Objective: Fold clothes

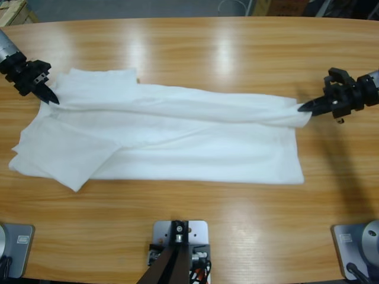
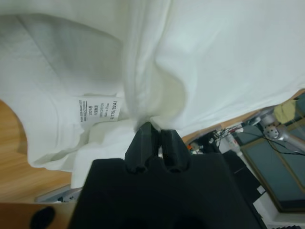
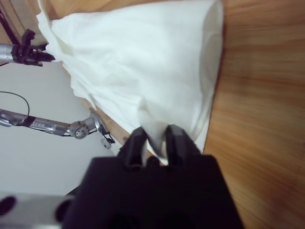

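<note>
The white T-shirt (image 1: 160, 139) lies spread lengthwise on the wooden table (image 1: 237, 53), one edge lifted into a ridge between the two arms. The left gripper (image 1: 50, 96) reaches in from the upper-left corner, jaws pinched on cloth near the care label (image 2: 97, 110). The right gripper (image 1: 305, 107) comes in from the right edge, jaws clamped on the opposite end.
</note>
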Controlling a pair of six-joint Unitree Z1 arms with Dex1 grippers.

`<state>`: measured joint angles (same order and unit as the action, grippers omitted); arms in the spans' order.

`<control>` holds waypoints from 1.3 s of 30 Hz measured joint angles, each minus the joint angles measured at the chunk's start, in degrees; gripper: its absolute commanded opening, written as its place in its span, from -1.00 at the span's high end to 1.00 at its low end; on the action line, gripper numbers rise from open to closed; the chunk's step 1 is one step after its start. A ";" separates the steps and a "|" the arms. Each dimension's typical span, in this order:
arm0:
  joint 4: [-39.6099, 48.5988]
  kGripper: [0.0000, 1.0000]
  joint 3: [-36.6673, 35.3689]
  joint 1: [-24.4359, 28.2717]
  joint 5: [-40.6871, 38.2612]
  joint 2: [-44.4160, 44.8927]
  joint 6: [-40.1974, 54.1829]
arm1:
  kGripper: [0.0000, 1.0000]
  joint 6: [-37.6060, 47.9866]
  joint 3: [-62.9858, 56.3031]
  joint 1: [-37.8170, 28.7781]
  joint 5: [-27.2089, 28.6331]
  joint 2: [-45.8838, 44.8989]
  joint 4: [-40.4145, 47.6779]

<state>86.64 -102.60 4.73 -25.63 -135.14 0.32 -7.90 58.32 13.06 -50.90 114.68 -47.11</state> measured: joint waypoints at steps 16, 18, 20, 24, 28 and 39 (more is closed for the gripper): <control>0.00 -0.95 3.90 1.20 1.70 8.90 -0.02 | 0.10 0.00 3.62 -0.67 3.31 -11.30 -6.38; 0.00 -0.96 4.23 0.74 1.70 12.01 0.00 | 0.10 0.00 3.65 -2.68 2.95 -14.00 -6.07; -0.23 -0.96 4.92 -1.76 1.70 15.01 0.01 | 0.10 0.05 3.72 -6.91 2.54 -15.96 -4.66; -2.09 -0.95 7.44 -9.54 1.70 19.42 0.01 | 0.10 1.58 4.66 -19.58 2.35 -16.60 0.70; -9.57 -0.95 14.16 -12.84 5.76 27.37 0.01 | 0.10 1.99 10.71 -30.67 6.96 -15.95 2.71; -24.29 -0.95 27.33 -19.92 13.07 40.22 -1.54 | -0.31 -3.06 38.77 -53.50 38.54 -2.09 -2.74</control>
<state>62.35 -75.27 -15.18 -12.55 -94.92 -1.22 -10.96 97.09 -40.44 -12.35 112.59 -49.85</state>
